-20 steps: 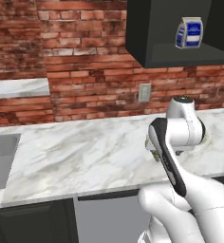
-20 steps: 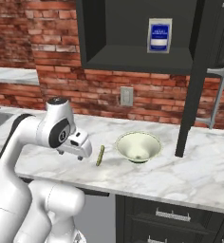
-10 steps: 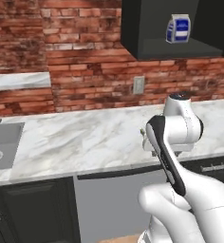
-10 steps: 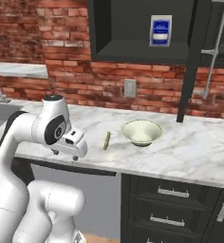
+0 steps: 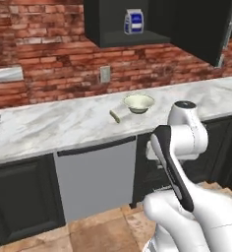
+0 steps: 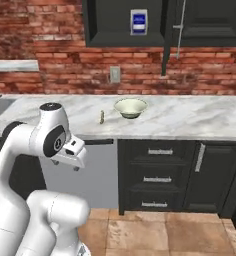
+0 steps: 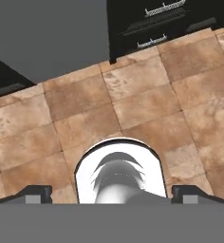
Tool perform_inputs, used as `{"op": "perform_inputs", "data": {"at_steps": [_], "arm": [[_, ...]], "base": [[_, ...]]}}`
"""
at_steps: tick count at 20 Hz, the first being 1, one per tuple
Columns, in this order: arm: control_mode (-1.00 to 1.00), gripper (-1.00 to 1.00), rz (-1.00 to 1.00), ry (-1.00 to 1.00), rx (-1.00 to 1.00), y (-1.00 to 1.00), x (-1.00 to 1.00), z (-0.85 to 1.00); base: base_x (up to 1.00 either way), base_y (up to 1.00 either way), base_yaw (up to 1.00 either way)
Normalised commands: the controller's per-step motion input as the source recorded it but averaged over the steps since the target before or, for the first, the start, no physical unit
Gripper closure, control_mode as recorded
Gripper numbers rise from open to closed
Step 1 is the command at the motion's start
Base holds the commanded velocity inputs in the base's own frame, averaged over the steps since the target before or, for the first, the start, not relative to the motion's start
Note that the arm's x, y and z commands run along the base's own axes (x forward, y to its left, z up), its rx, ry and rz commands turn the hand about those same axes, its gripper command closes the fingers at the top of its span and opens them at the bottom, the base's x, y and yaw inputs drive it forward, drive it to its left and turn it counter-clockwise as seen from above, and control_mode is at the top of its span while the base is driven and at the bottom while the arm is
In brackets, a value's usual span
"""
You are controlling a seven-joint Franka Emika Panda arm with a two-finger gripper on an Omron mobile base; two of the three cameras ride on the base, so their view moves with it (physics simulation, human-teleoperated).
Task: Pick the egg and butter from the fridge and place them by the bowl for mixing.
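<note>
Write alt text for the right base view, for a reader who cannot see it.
A white robot arm stands back from a marble counter on which sit a small off-white bowl and, apart to its left, a small greenish stick-shaped item. Behind is a brick wall with an outlet; above, an open dark cabinet holds a blue-and-white carton.

Off-white bowl (image 5: 139, 102) on grey-veined white marble counter (image 5: 59, 125), before red brick wall (image 5: 44, 54).
</note>
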Motion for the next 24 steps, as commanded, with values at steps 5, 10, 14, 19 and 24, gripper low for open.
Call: {"op": "perform_inputs", "data": {"at_steps": [5,10,14,19,24], "arm": [[1.0,-1.0,0.0,0.0,0.0,0.0,0.0,0.0],[1.0,-1.0,0.0,0.0,0.0,0.0,0.0,0.0],[1.0,-1.0,0.0,0.0,0.0,0.0,0.0,0.0],[1.0,-1.0,0.0,0.0,0.0,0.0,0.0,0.0],[1.0,-1.0,0.0,0.0,0.0,0.0,0.0,0.0]], "base": [[-0.06,-0.12,-0.76],[0.0,-0.12,-0.92],[0.0,-0.11,-0.96],[0.0,-0.15,-0.94],[0.0,-0.43,-0.87]]}}
